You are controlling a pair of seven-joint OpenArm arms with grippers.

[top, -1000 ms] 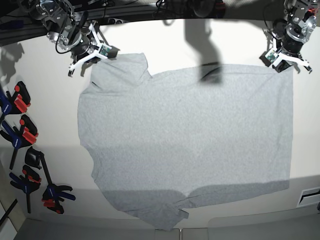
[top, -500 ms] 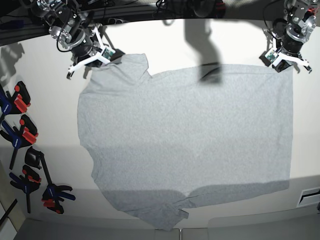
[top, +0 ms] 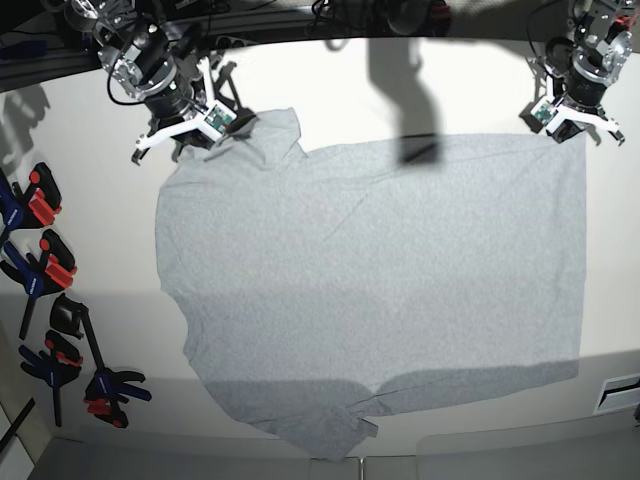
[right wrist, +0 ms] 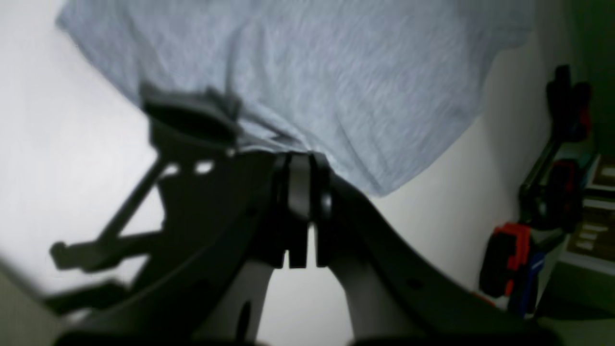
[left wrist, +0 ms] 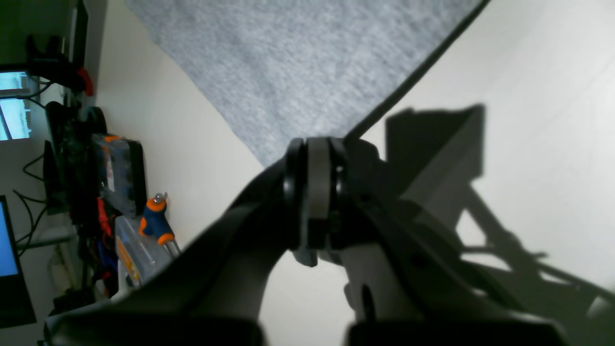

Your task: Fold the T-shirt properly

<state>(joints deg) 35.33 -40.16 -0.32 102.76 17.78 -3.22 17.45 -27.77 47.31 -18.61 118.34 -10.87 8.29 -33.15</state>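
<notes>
Right gripper (top: 196, 128), jaws closed on the far-left sleeve of the large light heather-grey cotton T-shirt (top: 380, 280), has shifted rightward over the last second, bunching that sleeve. Left gripper (top: 570, 118) is clamped on the far-right hem corner, unmoved. Shirt lies spread on the white table (top: 90, 200); folding evidently beginning. No lettering visible.

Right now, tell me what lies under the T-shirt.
The T-shirt lies spread flat on the pale table, whose bare top shows all around it. No bulge suggests anything beneath, but the cloth hides that area, and any lettering on its underside cannot be seen.
</notes>
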